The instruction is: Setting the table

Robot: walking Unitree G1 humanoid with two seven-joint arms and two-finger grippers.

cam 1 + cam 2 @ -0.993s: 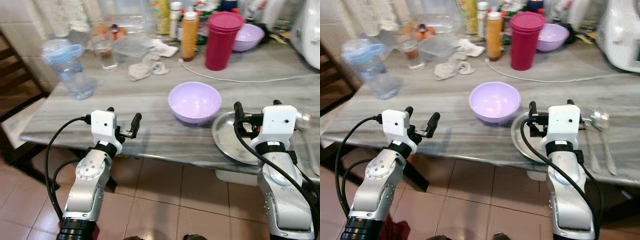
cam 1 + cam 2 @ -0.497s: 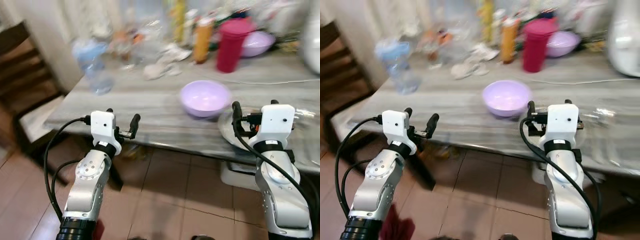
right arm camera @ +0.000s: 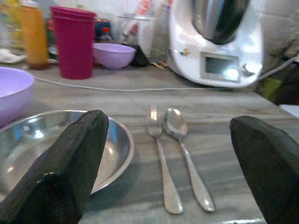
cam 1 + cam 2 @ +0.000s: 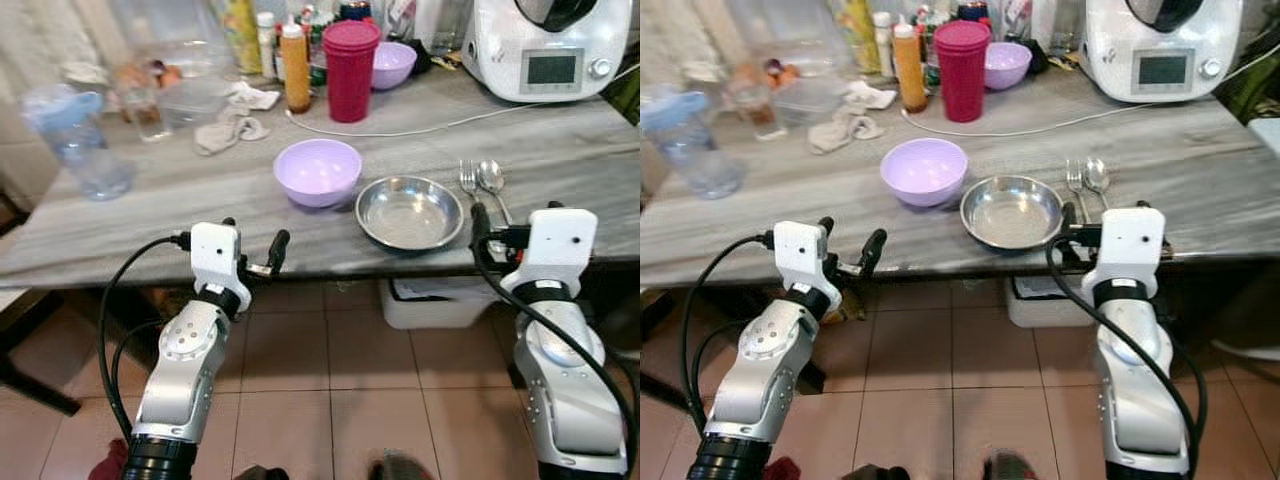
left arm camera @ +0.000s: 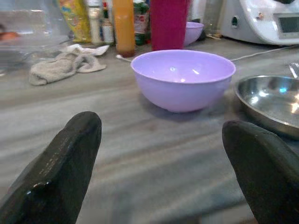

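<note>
Low in the left eye frame, both silver arms reach toward the near edge of the grey marbled bench (image 4: pixel 180 215). The left tool (image 4: pixel 255 250) hangs just short of that edge, lower left of centre, its black fingers (image 5: pixel 60 168) spread wide and holding nothing. The right tool (image 4: pixel 500 228) sits at lower right with fingers (image 3: pixel 70 163) likewise spread and empty, near the steel plate (image 4: pixel 410 212).

The plate lies at mid-frame close to the bench edge. Left of it and a little farther back stands the lilac bowl (image 4: pixel 317 171), just beside the plate; whether the rims touch I cannot tell. A fork (image 4: pixel 466 180) and spoon (image 4: pixel 492 180) lie side by side right of the plate; the right wrist view shows them clearly apart.

Farther back, a crumpled cloth (image 4: pixel 228 130) and a blue-lidded jug (image 4: pixel 75 140) sit at upper left. At top centre stand an orange bottle (image 4: pixel 295 70), a red tumbler (image 4: pixel 350 70) and a second lilac bowl (image 4: pixel 393 64); a white appliance (image 4: pixel 545 45) fills the upper right. Its display and the bottle labels are too blurred to read.
</note>
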